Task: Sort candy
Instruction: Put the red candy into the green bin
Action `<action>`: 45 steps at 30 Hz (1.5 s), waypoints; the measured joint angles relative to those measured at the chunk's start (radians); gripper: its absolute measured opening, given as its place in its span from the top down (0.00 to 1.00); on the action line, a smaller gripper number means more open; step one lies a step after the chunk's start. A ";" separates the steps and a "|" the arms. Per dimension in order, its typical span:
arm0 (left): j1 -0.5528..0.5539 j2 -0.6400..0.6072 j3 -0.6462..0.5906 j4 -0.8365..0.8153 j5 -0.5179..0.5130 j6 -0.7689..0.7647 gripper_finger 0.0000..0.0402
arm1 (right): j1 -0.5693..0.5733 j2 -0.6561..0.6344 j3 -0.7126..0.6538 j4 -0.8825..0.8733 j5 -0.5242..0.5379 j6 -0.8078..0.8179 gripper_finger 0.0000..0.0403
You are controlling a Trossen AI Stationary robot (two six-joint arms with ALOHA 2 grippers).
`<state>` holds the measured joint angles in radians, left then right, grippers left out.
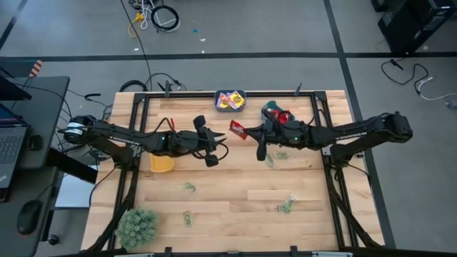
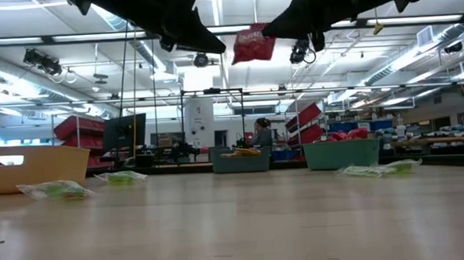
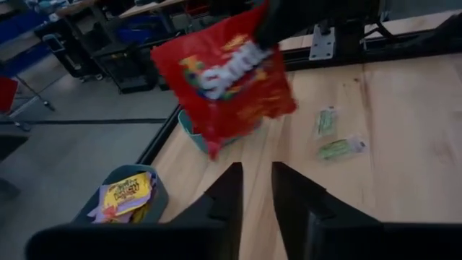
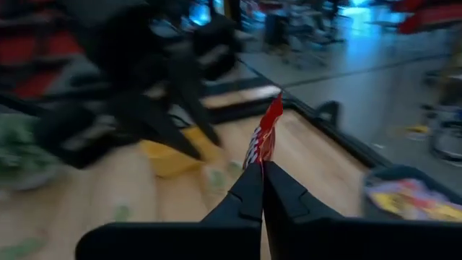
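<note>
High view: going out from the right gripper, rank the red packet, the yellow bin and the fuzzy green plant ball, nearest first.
1. Red packet: pinched in the right gripper, held in the air mid-table.
2. Yellow bin: across on the left side, beneath the left arm.
3. Green plant ball: farthest, at the table's near-left corner.

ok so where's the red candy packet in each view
high view: red packet mid-table, between the two arms, held by the right gripper.
low view: hanging high, centre.
left wrist view: large, beyond the left gripper, whose fingers stand apart.
right wrist view: edge-on, pinched in the right gripper.
shared landmark: bin of yellow packets.
</note>
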<state>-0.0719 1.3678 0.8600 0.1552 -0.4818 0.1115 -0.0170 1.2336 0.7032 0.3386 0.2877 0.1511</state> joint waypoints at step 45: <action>0.063 -0.076 -0.419 0.630 0.222 -0.147 1.00 | -0.615 0.052 -0.192 -0.376 -0.052 0.181 0.92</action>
<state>-0.0087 1.2922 0.4408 0.7847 -0.2599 -0.0351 -0.6318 1.2857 0.5108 -0.0373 0.2362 0.3321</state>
